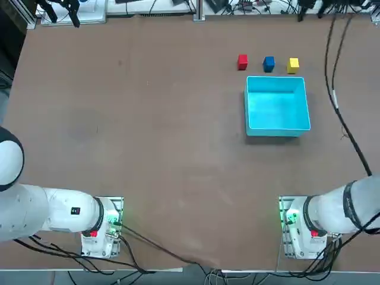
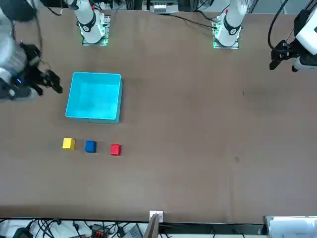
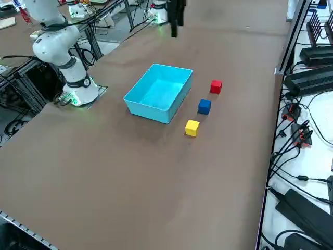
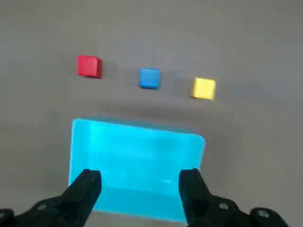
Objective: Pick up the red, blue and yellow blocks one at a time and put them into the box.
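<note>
The red block [image 1: 242, 62], blue block [image 1: 269, 63] and yellow block [image 1: 293, 65] sit in a row on the table just beyond the far wall of the box [image 1: 278, 107]. The light cyan box holds nothing. The front view shows the same row, yellow block [image 2: 69, 144], blue block [image 2: 90, 146], red block [image 2: 115, 149], in front of the box [image 2: 94, 96]. My right gripper [image 2: 53, 83] hangs high over the table beside the box, toward my side. In the wrist view the right gripper [image 4: 141, 189] is open and empty, with the box [image 4: 137, 156] and blocks below it.
A black cable [image 1: 337, 95] runs across the table to the right of the box. The right arm's base [image 1: 300, 228] stands at the near edge. Wide bare tabletop lies left of the box. Cables and equipment [image 3: 307, 78] line the table's far edge.
</note>
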Controlling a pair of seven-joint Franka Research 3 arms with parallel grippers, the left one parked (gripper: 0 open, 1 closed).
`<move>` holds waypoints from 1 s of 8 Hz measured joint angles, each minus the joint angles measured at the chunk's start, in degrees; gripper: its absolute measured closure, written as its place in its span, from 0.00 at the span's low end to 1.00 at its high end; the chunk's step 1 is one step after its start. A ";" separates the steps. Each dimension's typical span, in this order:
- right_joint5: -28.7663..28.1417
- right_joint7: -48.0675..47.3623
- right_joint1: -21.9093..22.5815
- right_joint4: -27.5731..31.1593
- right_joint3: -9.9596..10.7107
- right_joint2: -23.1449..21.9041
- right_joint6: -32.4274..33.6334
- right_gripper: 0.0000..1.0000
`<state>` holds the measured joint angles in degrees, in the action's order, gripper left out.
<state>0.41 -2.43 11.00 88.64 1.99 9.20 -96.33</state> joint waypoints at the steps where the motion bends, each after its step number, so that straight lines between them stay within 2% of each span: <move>1: -0.44 -0.57 1.63 -1.61 -0.11 4.42 -2.73 0.00; 5: -2.10 -5.11 6.56 -12.73 -0.28 23.47 -10.92 0.00; 8: -2.14 -7.29 9.75 -15.69 -0.29 31.94 -20.48 0.00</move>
<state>-1.72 -9.72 20.75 72.95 1.70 41.14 -116.81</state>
